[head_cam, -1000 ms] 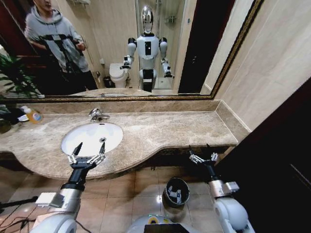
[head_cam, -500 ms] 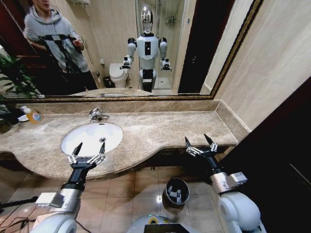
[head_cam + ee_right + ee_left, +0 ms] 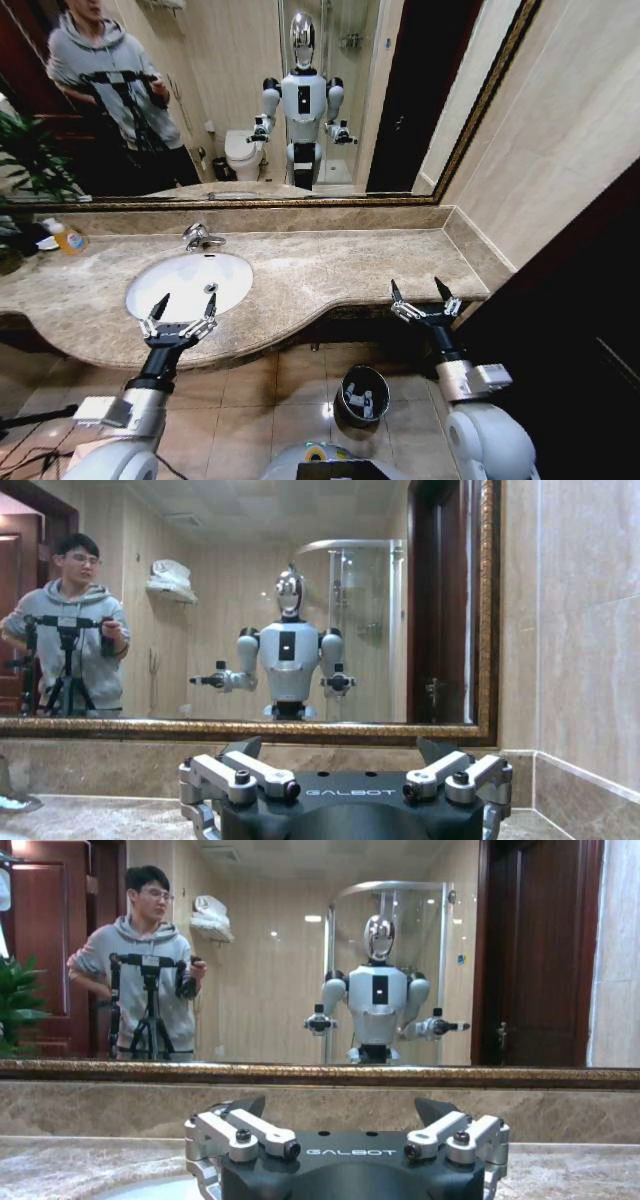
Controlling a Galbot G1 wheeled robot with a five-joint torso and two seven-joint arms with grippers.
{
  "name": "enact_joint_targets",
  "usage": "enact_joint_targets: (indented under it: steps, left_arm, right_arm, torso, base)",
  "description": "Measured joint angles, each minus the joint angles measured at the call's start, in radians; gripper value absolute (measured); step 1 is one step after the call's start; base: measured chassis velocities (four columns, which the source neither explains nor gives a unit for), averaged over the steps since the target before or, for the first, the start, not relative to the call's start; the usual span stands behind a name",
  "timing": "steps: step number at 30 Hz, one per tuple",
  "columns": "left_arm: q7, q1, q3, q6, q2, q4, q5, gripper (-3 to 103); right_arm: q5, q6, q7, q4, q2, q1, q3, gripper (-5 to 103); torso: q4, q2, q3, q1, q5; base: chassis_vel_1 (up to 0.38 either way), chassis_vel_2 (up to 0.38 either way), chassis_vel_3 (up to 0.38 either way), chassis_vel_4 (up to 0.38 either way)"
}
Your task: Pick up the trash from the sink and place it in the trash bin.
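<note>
Right gripper spread wide, empty, above countertop; left gripper likewise over sink.

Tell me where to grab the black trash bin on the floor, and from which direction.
Pinch the trash bin's glossy rim from straight above, with one finger inside and one outside. It stands upright and open-topped on the floor tiles, and its round wall looks too wide to span. White pieces lie low inside, so the rim is probably free all round. The open right gripper hangs nearest.

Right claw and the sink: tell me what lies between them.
Head view: bare marble countertop separates the open right claw from the sink; nothing rests there.
</note>
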Motion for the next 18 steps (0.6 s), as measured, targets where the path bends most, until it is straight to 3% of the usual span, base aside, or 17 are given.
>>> enact_joint_targets:
  steps: [18]
  left_arm:
    - [0.000, 0.000, 0.000, 0.000, 0.000, 0.000, 0.000, 100]
  right_arm:
    - [0.002, -0.006, -0.029, 0.013, 0.004, -0.013, 0.011, 100]
  torso:
    - [0.0000, 0.000, 0.000, 0.000, 0.0000]
  base:
    - [0.000, 0.000, 0.000, 0.000]
